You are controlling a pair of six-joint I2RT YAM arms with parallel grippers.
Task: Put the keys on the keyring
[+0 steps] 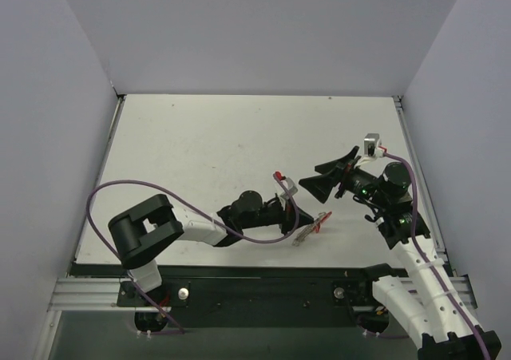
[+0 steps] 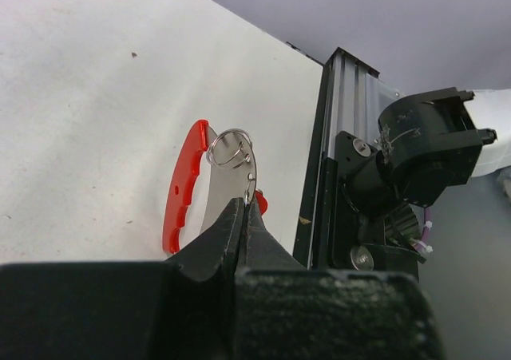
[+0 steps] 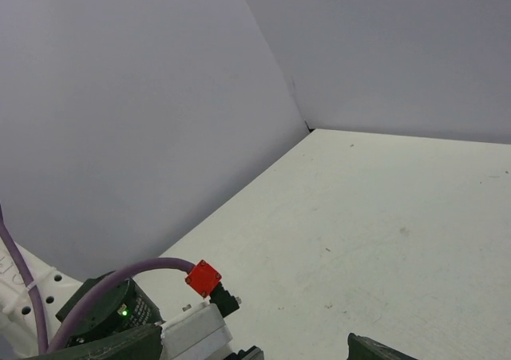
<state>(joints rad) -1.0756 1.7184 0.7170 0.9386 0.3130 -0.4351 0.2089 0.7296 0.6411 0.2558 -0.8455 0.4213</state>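
Note:
The keyring (image 1: 287, 187) is a thin loop with a red arc (image 2: 183, 186) and a grey-silver band carrying small silver rings (image 2: 230, 148). My left gripper (image 1: 285, 207) is shut on the band's edge and holds the loop upright over the near table; in the left wrist view its fingertips (image 2: 243, 207) pinch the band. No separate keys can be seen on the table. My right gripper (image 1: 315, 178) is open and empty, above and right of the keyring. The right wrist view shows no keys.
The black rail (image 2: 318, 176) along the table's near edge lies just beyond the keyring in the left wrist view. Grey walls (image 3: 144, 120) close in the table on three sides. A purple cable with a red connector (image 3: 203, 278) sits at the bottom of the right wrist view.

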